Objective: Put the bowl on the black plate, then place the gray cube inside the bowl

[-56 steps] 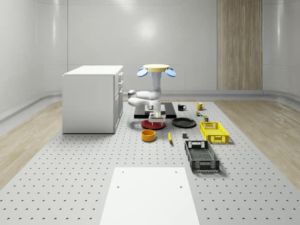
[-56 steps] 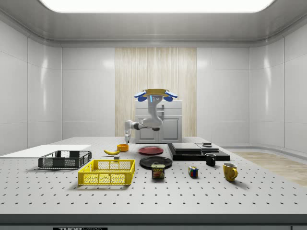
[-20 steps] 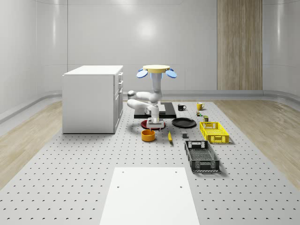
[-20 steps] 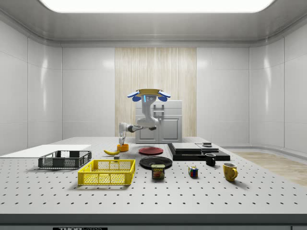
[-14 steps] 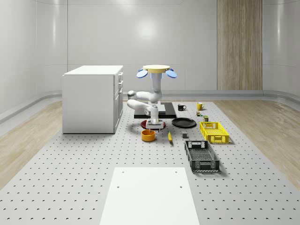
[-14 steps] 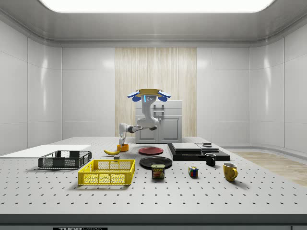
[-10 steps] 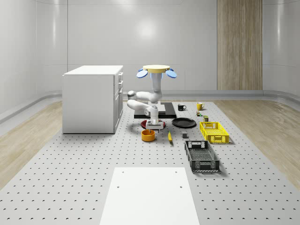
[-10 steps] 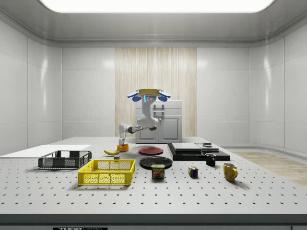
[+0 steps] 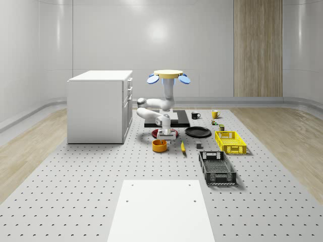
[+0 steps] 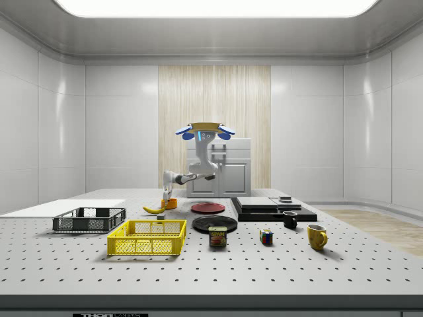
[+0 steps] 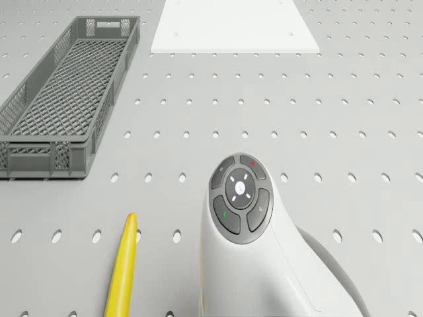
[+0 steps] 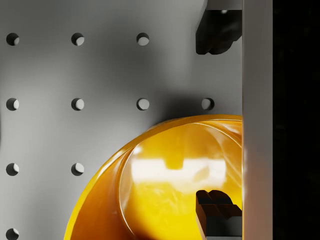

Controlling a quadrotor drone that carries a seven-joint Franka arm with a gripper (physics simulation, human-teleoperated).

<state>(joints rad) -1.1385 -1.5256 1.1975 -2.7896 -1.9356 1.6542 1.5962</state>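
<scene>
The orange bowl (image 9: 159,145) sits on the perforated table, in front of a red plate; it also shows in the side view (image 10: 170,203). My gripper (image 9: 164,138) hangs just over its rim on the whole-scene view's right. In the wrist view the gripper (image 12: 216,120) is open and straddles that rim: one fingertip (image 12: 215,32) is outside the bowl (image 12: 150,200), the other inside. The black plate (image 9: 198,132) lies to the whole-scene view's right of the bowl. The small gray cube (image 9: 199,146) rests nearer the camera than that plate. The drone (image 9: 168,75) hovers above the red plate, arm bent down.
A white cabinet (image 9: 98,106) stands at the whole-scene view's left. A banana (image 9: 182,146) lies beside the bowl. The red plate (image 10: 207,207), a black slab (image 9: 180,118), a yellow crate (image 9: 230,141), a gray crate (image 9: 217,168) and mugs are nearby. A white sheet (image 9: 160,209) lies in front.
The drone has drifted toward the side view's left and the arm has lowered the gripper from over the red plate down to the bowl's rim. The bowl has not moved.
</scene>
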